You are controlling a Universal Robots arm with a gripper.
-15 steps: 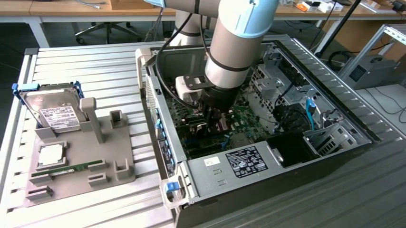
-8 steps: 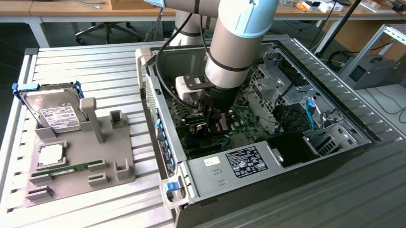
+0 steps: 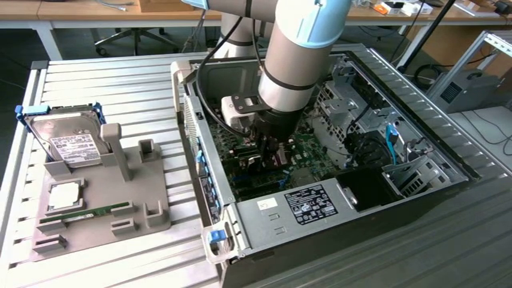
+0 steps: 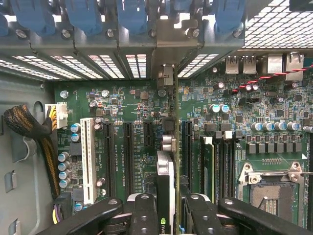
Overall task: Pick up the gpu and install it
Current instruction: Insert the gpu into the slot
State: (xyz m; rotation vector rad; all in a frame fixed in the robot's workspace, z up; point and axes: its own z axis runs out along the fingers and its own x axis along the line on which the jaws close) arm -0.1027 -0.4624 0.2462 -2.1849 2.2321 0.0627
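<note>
Gripper (image 4: 168,208) fingers (image 4: 143,215) — mine — pinching gpu (image 4: 166,191) edge-on between pads, part closed on thin card. Gpu hanging straight below my wrist, inside open computer case (image 3: 416,129), long axis running along expansion slots (image 4: 128,152) toward rear bracket openings (image 4: 166,49). Card standing upright over motherboard (image 4: 254,105), lining up among black slots — cannot tell whether edge is touching slot yet. Hard drive (image 3: 68,141) sitting well apart on grey fixture (image 3: 112,198).

Arm (image 3: 298,54): thick silver-grey tube with a pale blue joint cap and a black band.
Wrist: black cylinder carrying a white bracket (image 3: 240,107).
Cable (image 3: 204,78): black, looped beside the arm.
Gripper (image 4: 168,215): black linkage bars with round pivot pins.
</note>
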